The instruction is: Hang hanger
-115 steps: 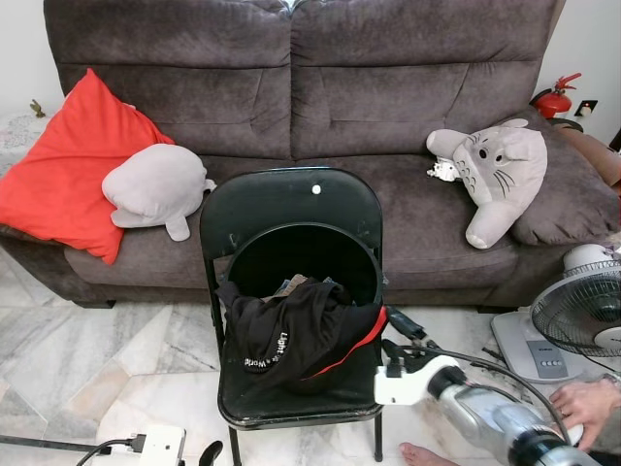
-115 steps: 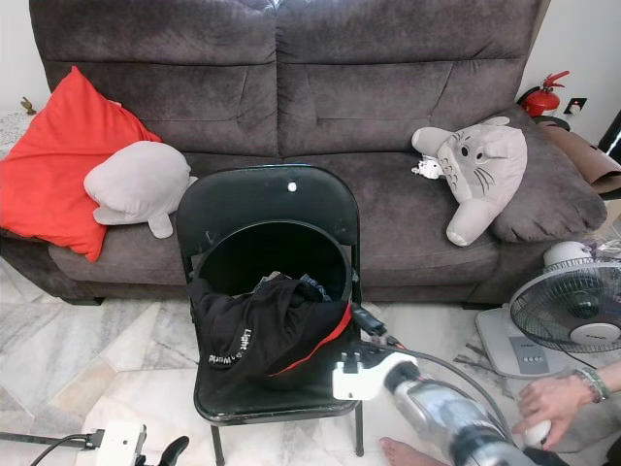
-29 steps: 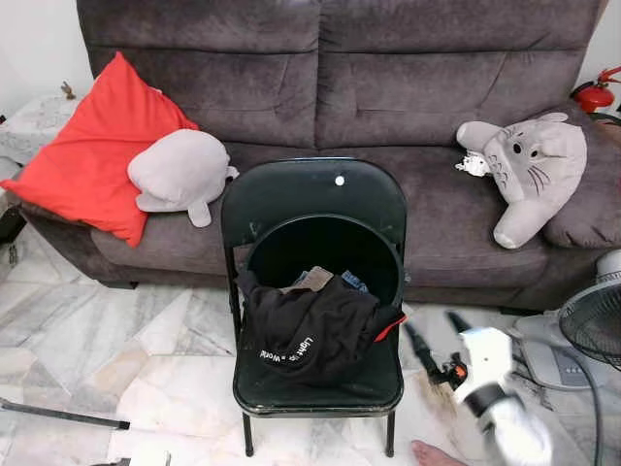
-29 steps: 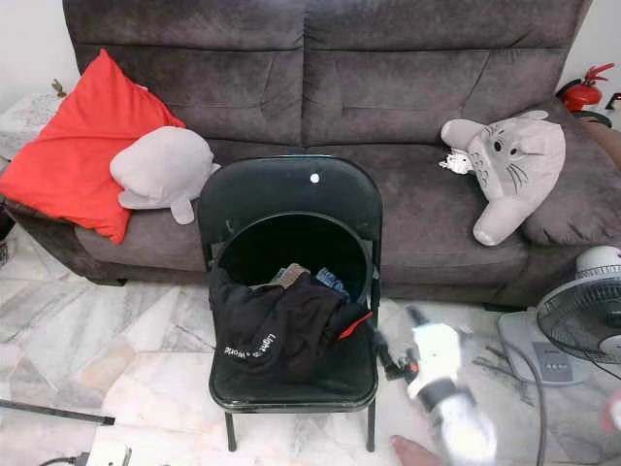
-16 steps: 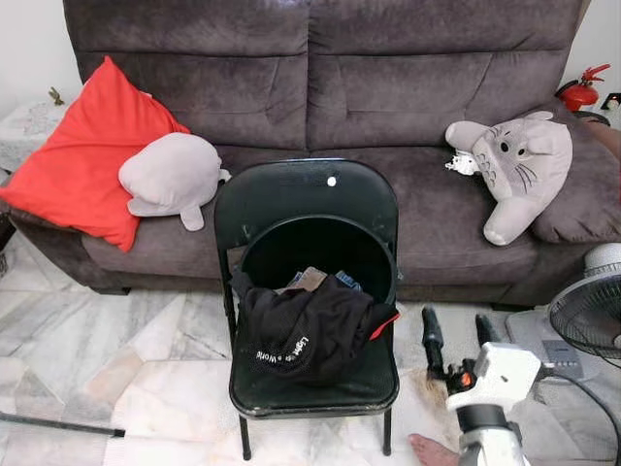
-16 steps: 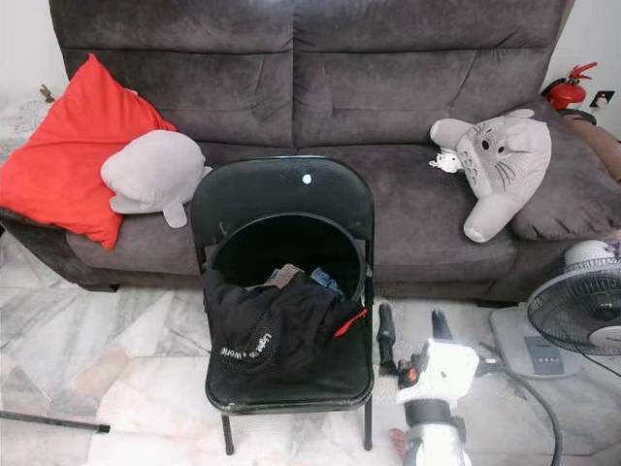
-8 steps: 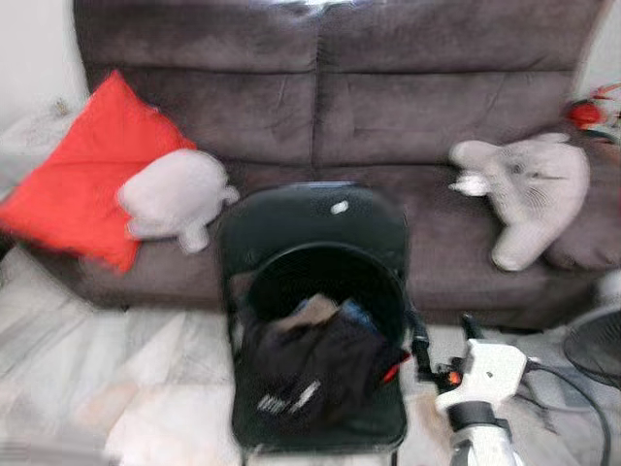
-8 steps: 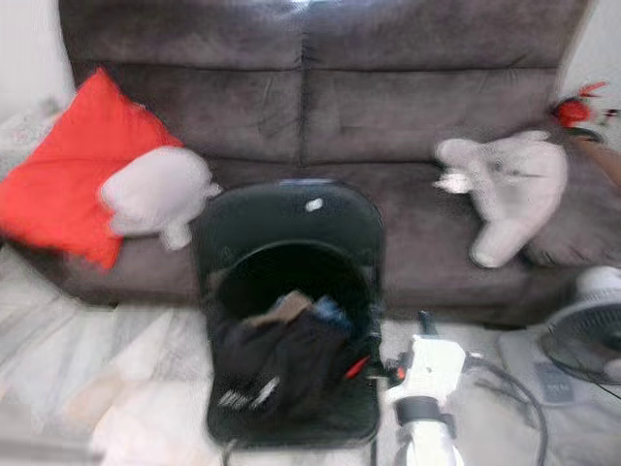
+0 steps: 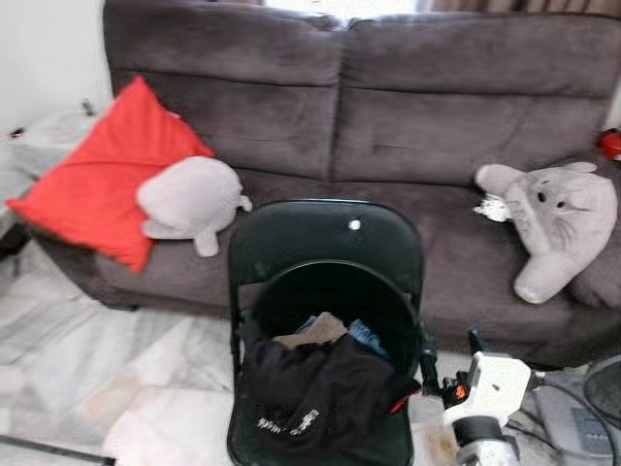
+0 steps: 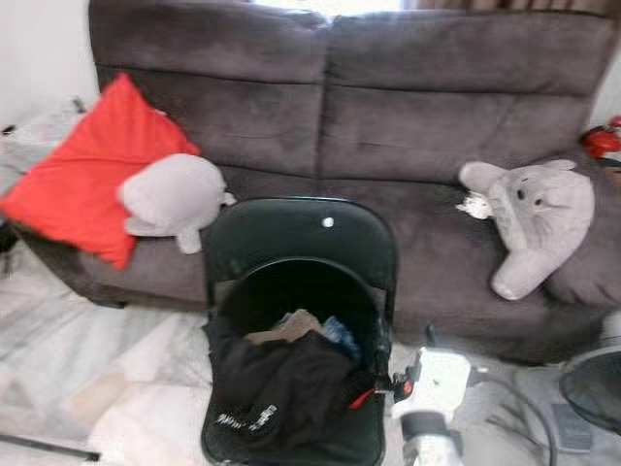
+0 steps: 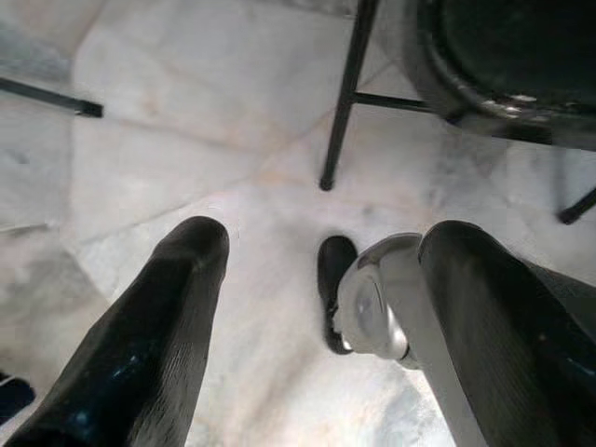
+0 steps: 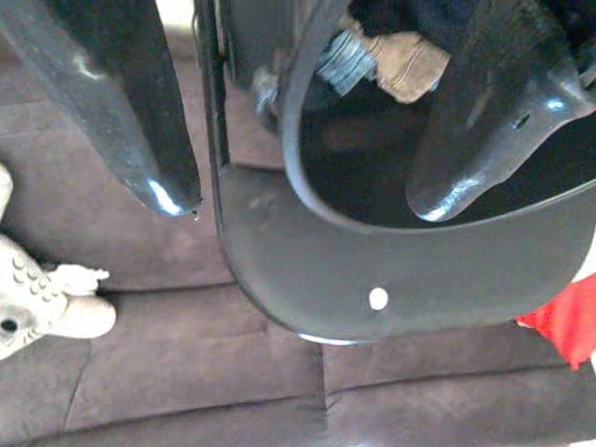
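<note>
1. While your head camera looks down at the black folding chair (image 9: 326, 254), the right gripper (image 9: 448, 357) sits low at the chair's right edge, its two black fingers spread wide.
2. In the right wrist view those fingers (image 12: 140, 112) straddle the chair's side frame and the rim of the black round basket (image 12: 307, 140), one finger outside and one over the basket's opening.
3. You can see the basket standing on the chair seat with a black garment (image 9: 315, 393) bearing white lettering draped over its front, and tan and blue clothes (image 9: 330, 330) behind it.
4. No hanger can be made out among the clothes.
5. Your left gripper (image 11: 317, 307) hangs low over the marble floor (image 11: 168, 158) beside a chair leg (image 11: 343, 102), fingers wide apart and holding nothing.
6. Behind the chair stands a dark grey sofa (image 9: 388, 107) with a red cushion (image 9: 102, 175), a grey plush (image 9: 189, 199) touching it, and a grey Totoro plush (image 9: 553, 218) at the far right.
</note>
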You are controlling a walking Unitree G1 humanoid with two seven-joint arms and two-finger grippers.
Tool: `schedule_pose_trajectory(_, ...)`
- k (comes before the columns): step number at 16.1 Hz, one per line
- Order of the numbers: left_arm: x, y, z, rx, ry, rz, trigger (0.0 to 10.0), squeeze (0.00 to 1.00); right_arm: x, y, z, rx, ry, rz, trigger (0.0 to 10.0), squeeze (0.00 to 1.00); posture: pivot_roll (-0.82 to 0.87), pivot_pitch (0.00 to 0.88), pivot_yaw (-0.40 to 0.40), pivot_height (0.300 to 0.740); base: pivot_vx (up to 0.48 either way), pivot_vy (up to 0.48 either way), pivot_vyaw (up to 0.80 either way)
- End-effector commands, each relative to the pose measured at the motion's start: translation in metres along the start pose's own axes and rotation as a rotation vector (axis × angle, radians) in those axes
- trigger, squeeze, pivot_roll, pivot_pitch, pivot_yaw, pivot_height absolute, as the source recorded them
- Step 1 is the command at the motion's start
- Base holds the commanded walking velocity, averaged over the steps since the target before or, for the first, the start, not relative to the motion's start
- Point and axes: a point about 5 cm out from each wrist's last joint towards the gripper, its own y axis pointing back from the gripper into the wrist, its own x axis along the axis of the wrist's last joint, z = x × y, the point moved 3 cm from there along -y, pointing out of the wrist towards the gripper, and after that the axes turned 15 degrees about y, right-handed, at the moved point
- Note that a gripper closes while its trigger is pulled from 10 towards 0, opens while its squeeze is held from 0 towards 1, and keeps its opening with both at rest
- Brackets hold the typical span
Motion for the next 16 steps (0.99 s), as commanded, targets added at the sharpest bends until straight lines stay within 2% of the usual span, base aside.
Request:
schedule_pose_trajectory(1, -0.005, 0.002, -0.005, 0.02, 0.005, -0.027, 10.0, 0.0, 0.0, 0.005, 0.008, -0.016, 0.013, -0.008, 10.0, 0.0, -0.12, 0.105, 0.058, 0.721, 0.0, 0.0, 0.0)
schedule_pose_trajectory(3, -0.006, 0.003, -0.008, 0.03, 0.005, -0.035, 10.0, 0.0, -0.007, 0.015, 0.023, -0.017, 0.021, -0.037, 10.0, 0.0, -0.12, 0.112, 0.059, 0.721, 0.0, 0.0, 0.0)
schedule_pose_trajectory(5, -0.007, 0.004, -0.012, 0.042, 0.003, -0.044, 10.0, 0.0, -0.018, 0.03, 0.024, 0.162, 0.041, -0.089, 10.0, 0.0, -0.13, 0.121, 0.063, 0.721, 0.0, 0.0, 0.0)
schedule_pose_trajectory(8, -0.007, 0.004, -0.013, 0.046, -0.006, -0.056, 10.0, 0.0, -0.043, 0.048, 0.028, 0.424, 0.133, -0.206, 10.0, 0.0, -0.13, 0.131, 0.07, 0.721, 0.0, 0.0, 0.0)
schedule_pose_trajectory(9, -0.007, 0.004, -0.013, 0.046, -0.006, -0.057, 10.0, 0.0, -0.045, 0.049, 0.028, 0.461, 0.137, -0.214, 10.0, 0.45, -0.13, 0.131, 0.07, 0.721, 0.0, 0.0, 0.0)
schedule_pose_trajectory(10, -0.007, 0.004, -0.013, 0.047, -0.006, -0.057, 10.0, 0.0, -0.047, 0.05, 0.027, 0.498, 0.142, -0.219, 10.0, 1.0, -0.12, 0.131, 0.072, 0.721, 0.0, 0.0, 0.0)
schedule_pose_trajectory(11, -0.007, 0.004, -0.013, 0.049, -0.008, -0.059, 10.0, 0.0, -0.051, 0.05, 0.027, 0.577, 0.157, -0.232, 10.0, 1.0, -0.12, 0.133, 0.074, 0.721, 0.0, 0.0, 0.0)
schedule_pose_trajectory(13, -0.007, 0.004, -0.015, 0.052, -0.01, -0.062, 10.0, 0.0, -0.056, 0.048, 0.033, 0.607, 0.185, -0.252, 10.0, 1.0, -0.12, 0.136, 0.078, 0.721, 0.0, 0.0, 0.0)
schedule_pose_trajectory(14, -0.007, 0.004, -0.016, 0.056, -0.011, -0.065, 10.0, 0.0, -0.059, 0.043, 0.039, 0.606, 0.207, -0.267, 10.0, 0.35, -0.12, 0.138, 0.081, 0.721, 0.0, 0.0, 0.0)
schedule_pose_trajectory(15, -0.007, 0.005, -0.017, 0.06, -0.013, -0.069, 10.0, 0.0, -0.061, 0.038, 0.046, 0.601, 0.23, -0.279, 10.0, 0.0, -0.11, 0.139, 0.085, 0.721, 0.0, 0.0, 0.0)
schedule_pose_trajectory(16, -0.008, 0.005, -0.019, 0.064, -0.014, -0.074, 10.0, 0.0, -0.064, 0.03, 0.053, 0.606, 0.247, -0.287, 10.0, 0.0, -0.11, 0.139, 0.088, 0.721, 0.0, 0.0, 0.0)
